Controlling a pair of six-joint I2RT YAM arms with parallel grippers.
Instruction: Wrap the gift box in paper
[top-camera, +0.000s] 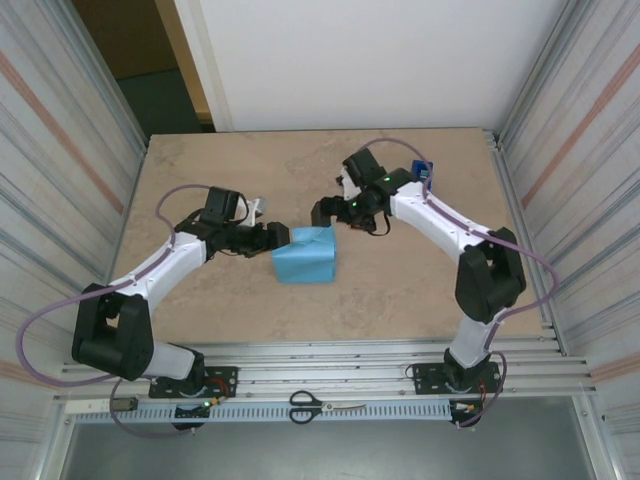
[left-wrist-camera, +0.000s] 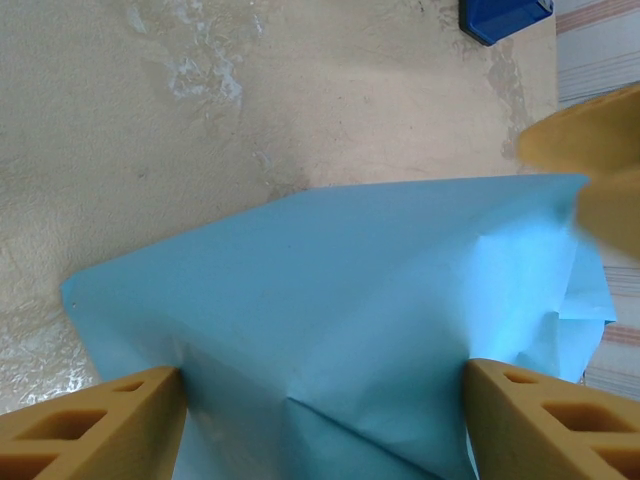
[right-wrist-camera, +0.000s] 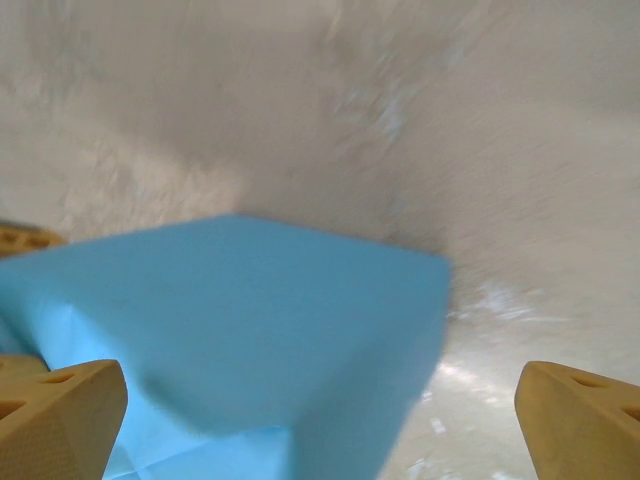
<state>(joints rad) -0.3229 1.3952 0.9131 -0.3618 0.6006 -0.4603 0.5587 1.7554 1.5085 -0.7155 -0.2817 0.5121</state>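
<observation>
The paper (top-camera: 305, 258) lies light-blue side out, folded into a blocky bundle at the table's middle. The gift box is hidden under it. My left gripper (top-camera: 285, 237) is at the bundle's left top corner. In the left wrist view it (left-wrist-camera: 322, 385) is part shut, with creased paper (left-wrist-camera: 340, 290) spanning the gap between its fingers. My right gripper (top-camera: 322, 213) hovers just behind the bundle's far edge. In the right wrist view it (right-wrist-camera: 320, 385) is open and wide, the paper (right-wrist-camera: 230, 330) below and to its left.
A royal-blue tape dispenser (top-camera: 424, 171) sits at the back right, behind the right arm, and shows at the top edge of the left wrist view (left-wrist-camera: 505, 15). Scissors (top-camera: 325, 406) lie on the rail in front of the arm bases. Corrugated walls close both sides.
</observation>
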